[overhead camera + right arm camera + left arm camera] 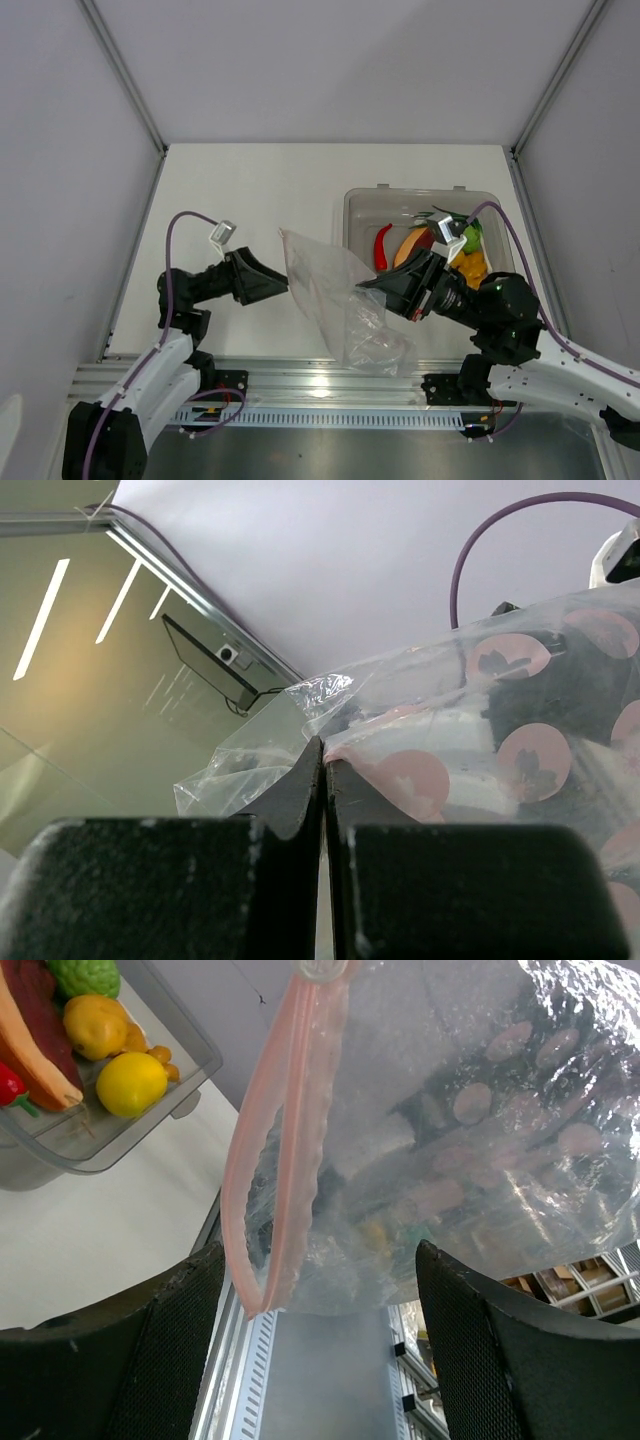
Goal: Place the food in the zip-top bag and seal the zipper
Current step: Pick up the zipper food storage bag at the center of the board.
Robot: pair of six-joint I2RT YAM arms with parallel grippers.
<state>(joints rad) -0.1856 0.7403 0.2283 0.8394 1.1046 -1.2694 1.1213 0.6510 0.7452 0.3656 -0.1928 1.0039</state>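
white table point(250, 190); right gripper point(322, 752) seemingly pinches crinkly clear zip-top bag point(330, 285), left gripper point(284, 282) spread

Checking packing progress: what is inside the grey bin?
The grey bin holds a red chili, an orange piece, a green fruit and yellow fruits. The right arm covers its near side, so anything there is hidden.

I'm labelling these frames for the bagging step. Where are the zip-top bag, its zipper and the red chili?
zip-top bag point(322, 282): top external view, middle of the clear film.
zipper point(300, 1060): left wrist view, upper stretch of the pink strip.
red chili point(382, 246): top external view, middle of its curved body.
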